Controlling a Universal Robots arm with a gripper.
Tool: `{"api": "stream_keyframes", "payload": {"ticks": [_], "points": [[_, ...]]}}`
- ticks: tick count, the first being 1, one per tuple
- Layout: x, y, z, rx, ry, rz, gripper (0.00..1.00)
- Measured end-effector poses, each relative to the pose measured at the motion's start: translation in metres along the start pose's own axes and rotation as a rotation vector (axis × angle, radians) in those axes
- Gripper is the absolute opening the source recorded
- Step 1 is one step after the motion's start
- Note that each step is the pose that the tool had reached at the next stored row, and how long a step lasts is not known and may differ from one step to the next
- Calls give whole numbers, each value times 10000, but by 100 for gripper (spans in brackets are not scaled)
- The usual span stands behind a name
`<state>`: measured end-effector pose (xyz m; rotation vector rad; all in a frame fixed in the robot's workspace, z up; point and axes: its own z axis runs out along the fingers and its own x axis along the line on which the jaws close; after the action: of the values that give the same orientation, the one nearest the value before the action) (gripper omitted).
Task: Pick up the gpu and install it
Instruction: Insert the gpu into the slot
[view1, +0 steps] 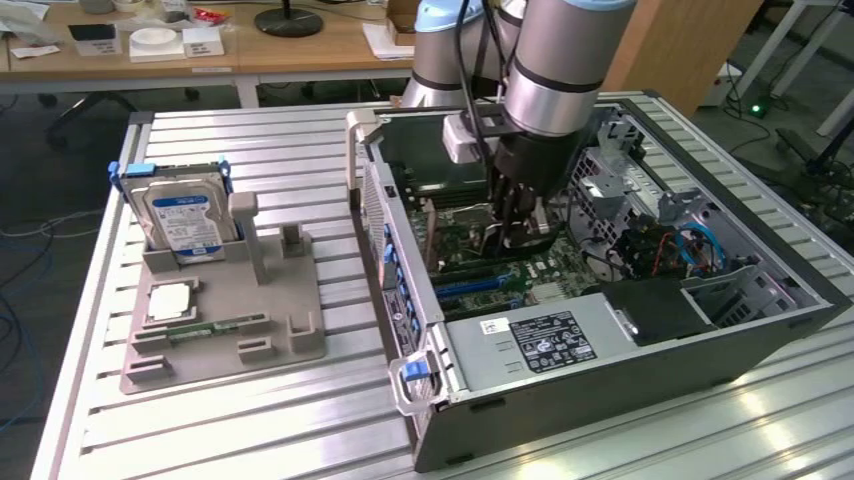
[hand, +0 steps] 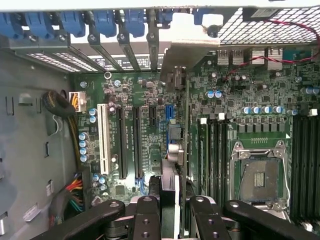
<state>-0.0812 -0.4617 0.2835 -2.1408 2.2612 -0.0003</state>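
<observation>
Gripping: pincer (hand: 174, 212) clamped on gpu (hand: 172, 155), held edge-on.
Place: inside computer case (view1: 641, 390), over motherboard (hand: 130, 87) slots.
Hard drive (view1: 180, 215): 9 o'clock of case, exterior view.

The single silver-and-grey arm (view1: 554, 60) is shown pointed steeply downward, its wrist held nearly vertical, with the dark gripper (view1: 514, 225) carried at its lower end and the black fingers (hand: 147, 215) closed in on either side of the gpu (hand: 173, 150), which is gripped edge-on between them.
</observation>
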Motion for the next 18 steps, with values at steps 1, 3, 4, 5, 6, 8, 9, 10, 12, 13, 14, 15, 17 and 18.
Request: {"api": "stream_keyframes", "payload": {"ticks": [1, 3, 4, 5, 6, 8, 9, 10, 12, 13, 14, 15, 17, 18], "points": [[1, 4, 7, 0, 0, 0, 27], [2, 16, 22, -1, 0, -2, 27], [2, 22, 31, 0, 0, -1, 27], [3, 29, 40, -1, 1, -1, 27], [4, 35, 51, 0, 0, -1, 27], [4, 42, 79, 0, 0, -2, 27], [5, 42, 96, 0, -1, -4, 27], [5, 43, 113, 0, -1, -4, 27], [6, 46, 145, -1, 0, -1, 27], [6, 50, 159, 0, 0, 1, 27], [7, 56, 169, 0, 0, 1, 27], [8, 63, 177, 0, 0, 0, 27], [13, 71, 188, -1, 2, -2, 27], [20, 71, 193, -1, 1, -3, 27]]}}
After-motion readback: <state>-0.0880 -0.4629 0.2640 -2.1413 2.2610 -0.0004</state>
